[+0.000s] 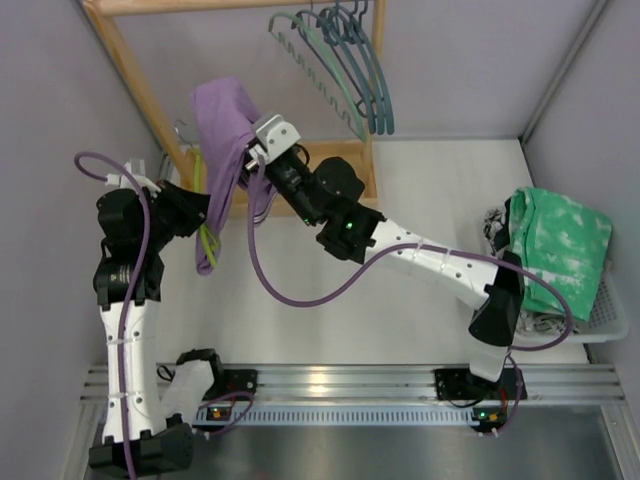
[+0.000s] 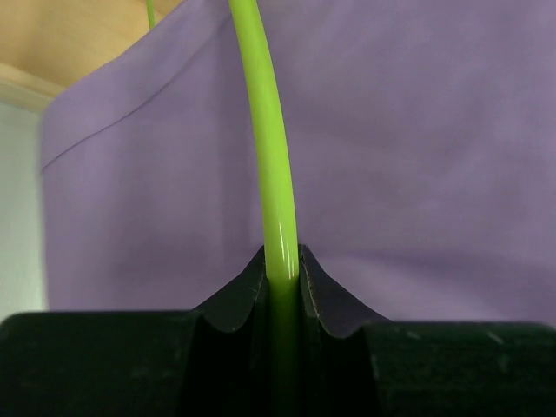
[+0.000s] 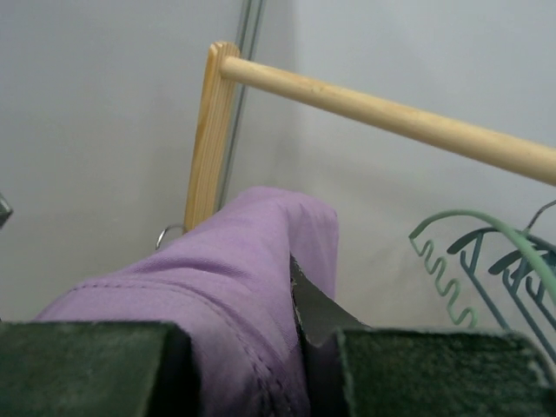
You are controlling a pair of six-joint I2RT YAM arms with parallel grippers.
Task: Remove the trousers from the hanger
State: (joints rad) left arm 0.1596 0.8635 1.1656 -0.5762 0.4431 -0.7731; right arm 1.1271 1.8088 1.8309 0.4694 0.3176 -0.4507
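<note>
Pale grey walls close in a white bench (image 1: 430,190). At the left, a wooden rack (image 1: 130,75) stands at the back. The left end effector (image 2: 282,265) is clamped shut on the thin rod of a lime-green hanger (image 2: 265,130). The lilac trousers (image 1: 222,110) hang just behind that rod, beside the rack's post. The right end effector (image 1: 258,150) pinches a fold of the same lilac cloth. Further right, teal hangers (image 1: 345,60) hang on the rail. At the far right, the mint-green trousers (image 1: 560,245) lie on a laundry heap (image 1: 497,222) in a white basket (image 1: 612,322).
</note>
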